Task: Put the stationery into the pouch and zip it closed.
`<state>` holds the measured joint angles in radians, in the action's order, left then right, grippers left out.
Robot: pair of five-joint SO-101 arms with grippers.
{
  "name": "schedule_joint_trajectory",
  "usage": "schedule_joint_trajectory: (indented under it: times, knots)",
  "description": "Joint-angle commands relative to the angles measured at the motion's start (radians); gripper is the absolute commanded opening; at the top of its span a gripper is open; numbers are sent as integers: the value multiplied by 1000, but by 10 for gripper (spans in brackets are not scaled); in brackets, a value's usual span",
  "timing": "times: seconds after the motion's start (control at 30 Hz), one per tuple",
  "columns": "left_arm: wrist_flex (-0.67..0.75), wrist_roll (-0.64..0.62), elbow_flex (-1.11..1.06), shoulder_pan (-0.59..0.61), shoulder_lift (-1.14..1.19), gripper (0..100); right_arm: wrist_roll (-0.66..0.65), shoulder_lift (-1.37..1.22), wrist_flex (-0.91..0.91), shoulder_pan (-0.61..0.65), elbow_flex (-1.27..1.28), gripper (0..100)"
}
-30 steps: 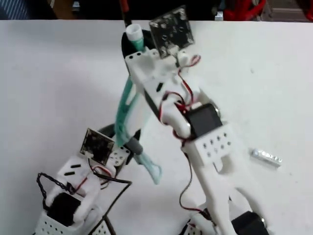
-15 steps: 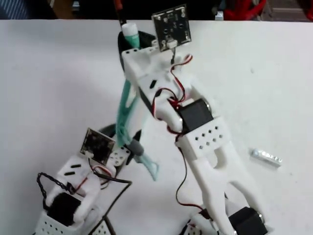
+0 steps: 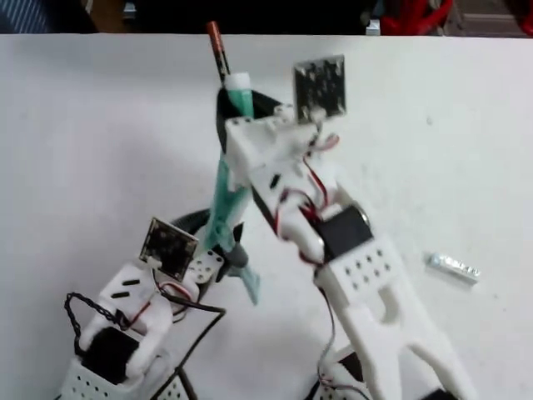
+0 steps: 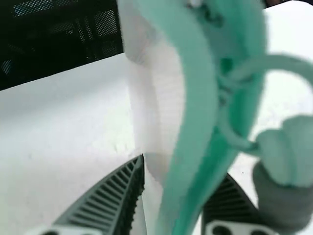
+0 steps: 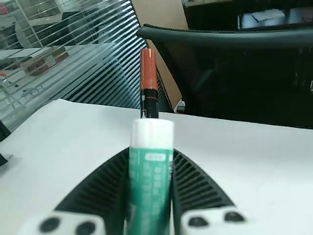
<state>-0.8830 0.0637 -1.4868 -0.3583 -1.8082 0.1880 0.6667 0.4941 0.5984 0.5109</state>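
Pouch (image 3: 221,200): mint green, slack, held up off the table (image 3: 100,125) as a long tilted strip near the middle of the high view. Pinched at its lower part by the left gripper (image 3: 223,250), with ribbed jaws pressing the fabric from either side. Trails a short free end below that grip, toward the near edge of the table. Carries a small grey piece (image 3: 236,252) right beside the clamping jaws, perhaps hung from the zip end, though hard to tell. Rises at its upper end to just beneath the right gripper (image 3: 241,112); touching the white housing there or merely close to it, cannot tell. Right gripper: clamped around a green stick (image 5: 150,196) with a white cap, cap aimed at the far edge of the table. Beyond the cap, in line with the stick, an orange-brown pen (image 5: 148,81); clamped along with it or not, cannot tell. Well apart, out to the right on bare tabletop, a small silvery bar (image 3: 454,267), lying flat.
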Motion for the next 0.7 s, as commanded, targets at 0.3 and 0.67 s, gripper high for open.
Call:
schedule_joint_trajectory:
  times: [0.3,0.67]
  knots:
    - [6,-5,15,2,-12,84,-196,280,25,41,172,17]
    - [5,52,31,2,-12,41,-393,97,-242,22,178,17]
